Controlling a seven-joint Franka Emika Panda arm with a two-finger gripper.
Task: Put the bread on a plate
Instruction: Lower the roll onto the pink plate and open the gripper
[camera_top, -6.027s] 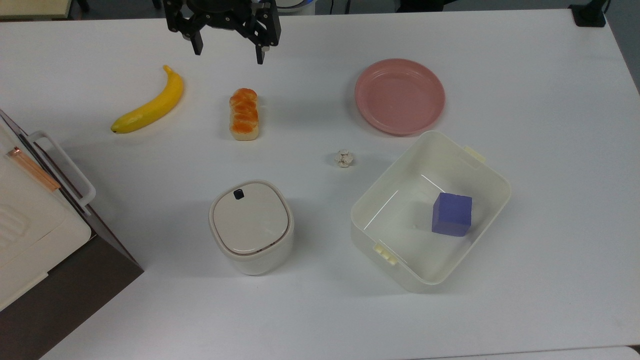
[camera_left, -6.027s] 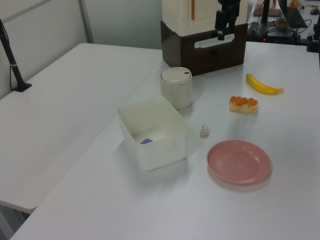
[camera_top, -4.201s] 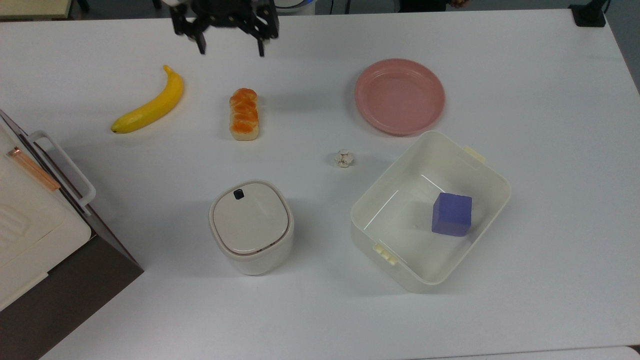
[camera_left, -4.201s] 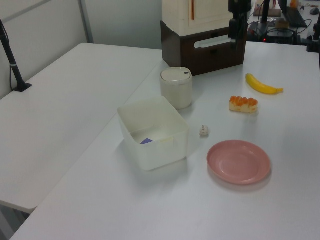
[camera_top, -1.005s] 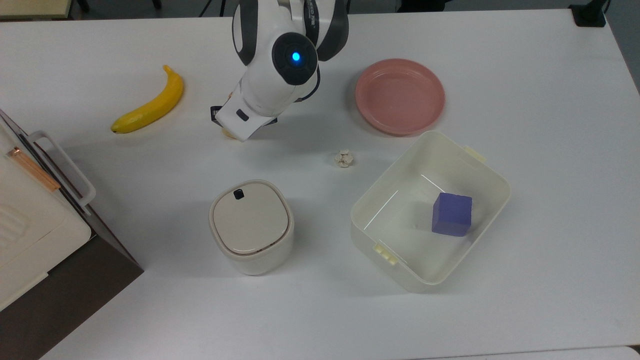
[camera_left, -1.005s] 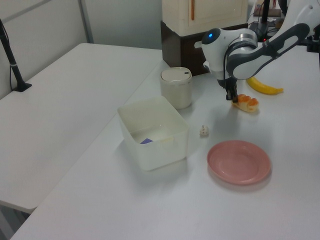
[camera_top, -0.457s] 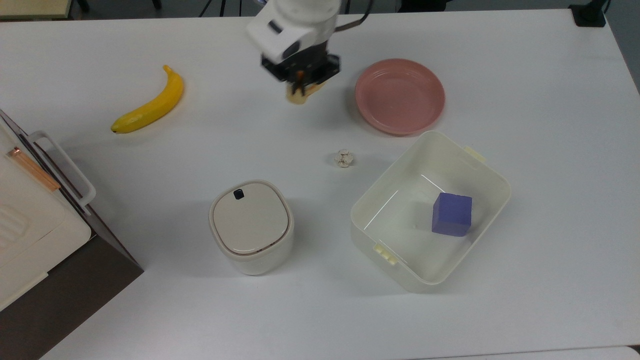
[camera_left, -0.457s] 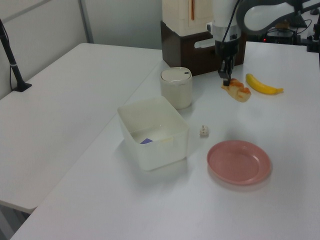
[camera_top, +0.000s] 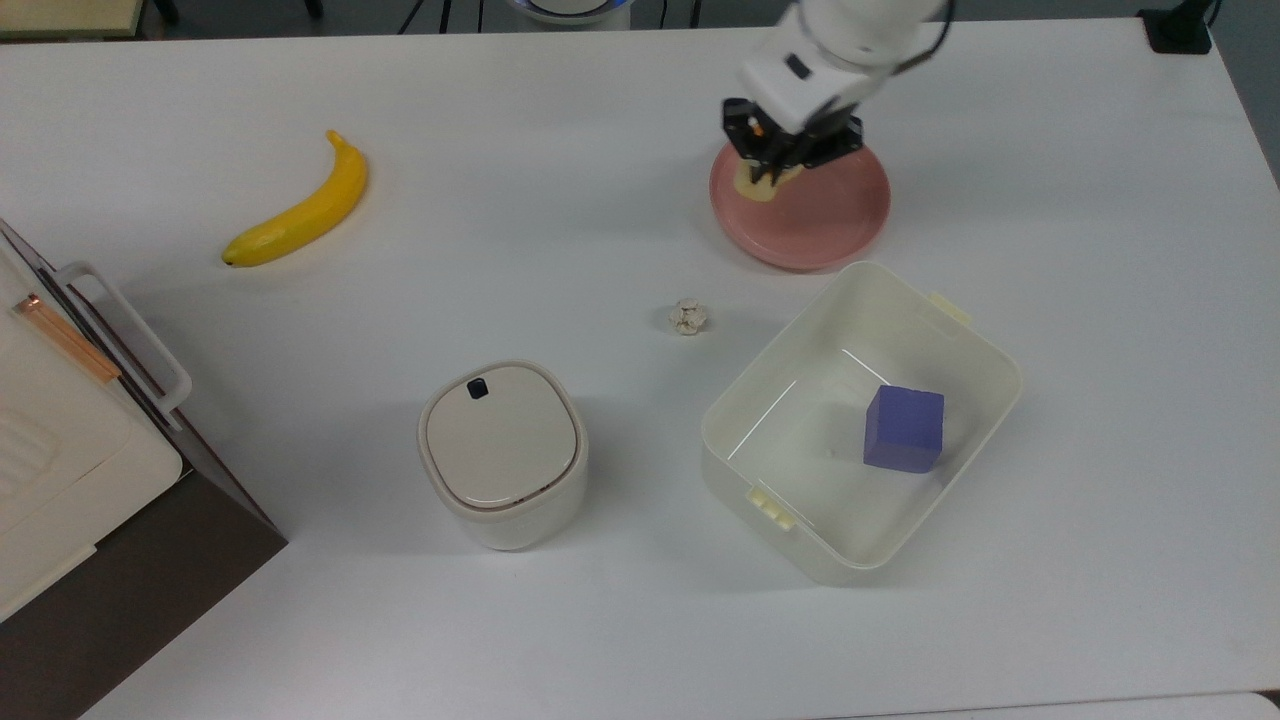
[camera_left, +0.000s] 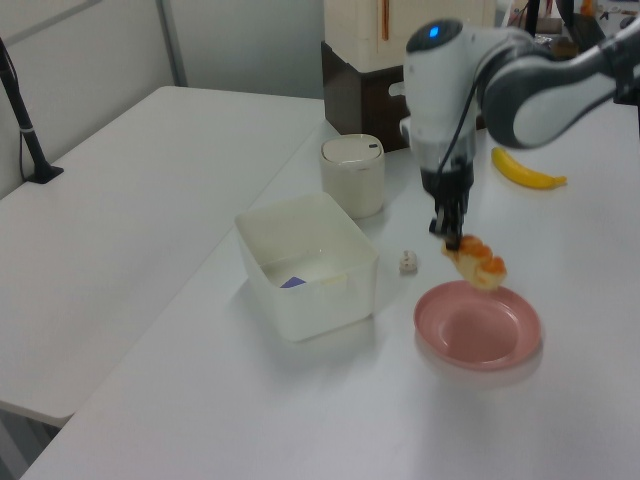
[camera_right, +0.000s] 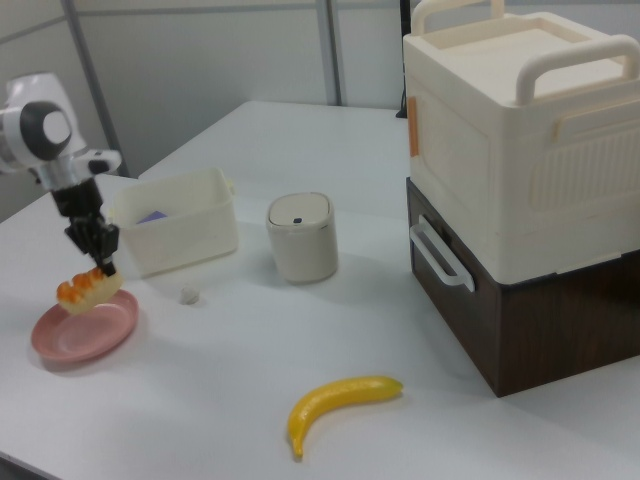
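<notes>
Above plate (camera_left: 478, 330): tool (camera_left: 452, 238) gripping bread (camera_left: 477, 262).

Bright, even overhead light, soft shadows on the table (camera_top: 600, 620), arm slightly motion-blurred.

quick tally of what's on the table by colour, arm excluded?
Yellow: 1, banana
Orange-brown: 1, bread
Pink: 1, plate
Purple: 1, cube
Cream/white: 4, tub, lidded canister, small ball, handled box
Total: 8
</notes>
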